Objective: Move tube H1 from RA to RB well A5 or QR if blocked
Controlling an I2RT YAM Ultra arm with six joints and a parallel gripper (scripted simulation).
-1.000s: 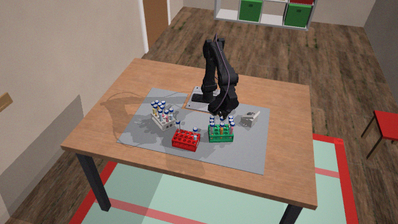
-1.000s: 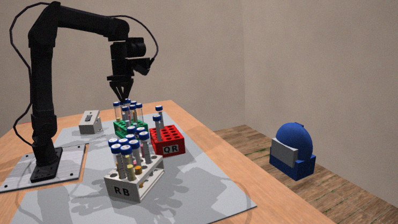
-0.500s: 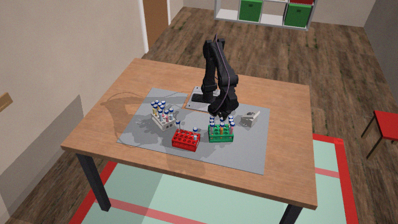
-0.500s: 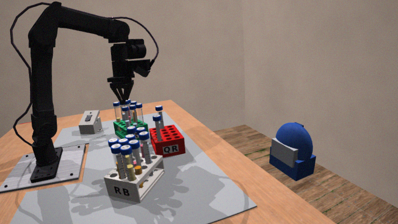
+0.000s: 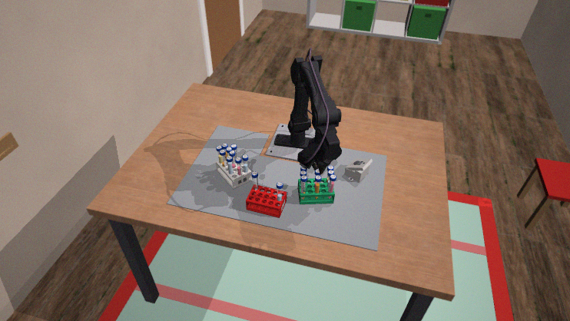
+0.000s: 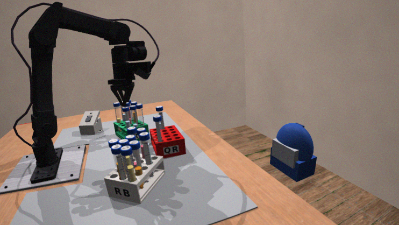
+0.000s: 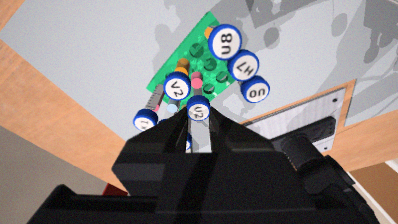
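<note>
right now my gripper (image 7: 198, 111) is clamped on a blue-capped tube marked u2 (image 7: 198, 111), pinching it just under the cap, with one finger (image 7: 174, 129) on each side of it. in the wrist view that tube is among the tubes of the green rack ra (image 7: 199, 51); whether its foot is in a well i cannot tell. in the exterior view my gripper (image 6: 122, 98) hangs straight down over ra (image 6: 122, 128), its tips among the caps.

tube h1 (image 7: 243, 66) is not the one i hold. a cap marked h7 stands apart from my fingers, in a line of three caps over ra's edge, between u8 (image 7: 225, 42) and u0 (image 7: 255, 90). a cap marked v2 (image 7: 177, 86) is close beside u2, and another cap (image 7: 145, 120) whose letters i cannot read sits at the left of my fingers.

in the top view ra (image 5: 316, 193) is on the grey bench mat (image 5: 350, 223), with the red rack qr (image 5: 266, 200) just left of it and the white rack rb (image 5: 235, 173) farther left, well apart from ra. rb (image 6: 127, 187) carries a cluster of blue-capped tubes. qr (image 6: 170, 148) holds two tubes, most of its wells open. a small grey button box (image 5: 358, 170) stands on the mat right of ra. my base plate (image 6: 73, 164) is at the mat's edge on the wooden table (image 5: 410, 167).
</note>
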